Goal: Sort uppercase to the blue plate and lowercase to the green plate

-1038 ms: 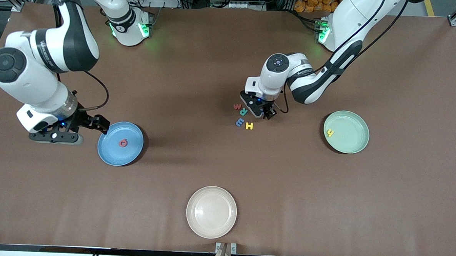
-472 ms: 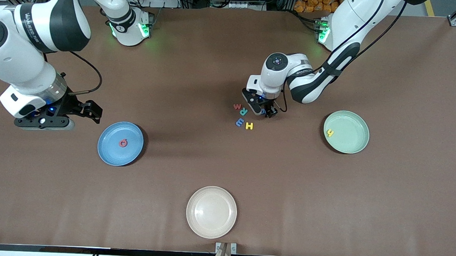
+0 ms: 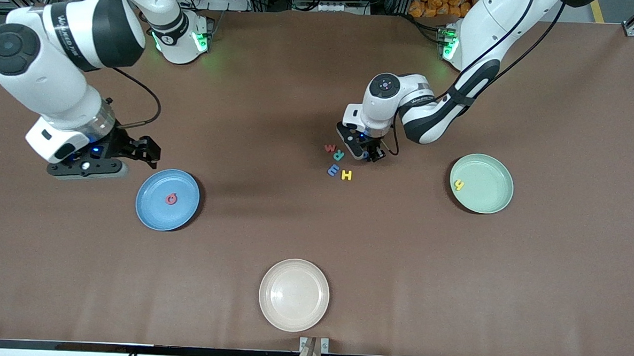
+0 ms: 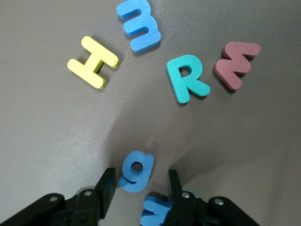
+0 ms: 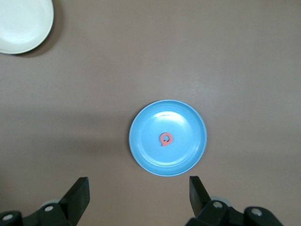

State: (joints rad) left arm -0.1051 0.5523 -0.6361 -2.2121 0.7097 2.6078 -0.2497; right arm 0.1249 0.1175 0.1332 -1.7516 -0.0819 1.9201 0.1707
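Since these foam letters are so light, you'll want a gentle pinch across the blue g's point(image 4: 136, 170) flat edges.
Your left end effector point(image 4: 139, 190) sits low over the worktop point(image 3: 304, 225) with the g between its half-open fingers, not clamped yet, right beside the blue W point(image 4: 155, 212). Right end effector point(image 3: 136, 157) hangs released beside the blue plate point(image 3: 155, 214); that arm is moving.

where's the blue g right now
The blue g lies on the table between the left claw's open fingers, in the letter cluster mid-table, beside the teal R.
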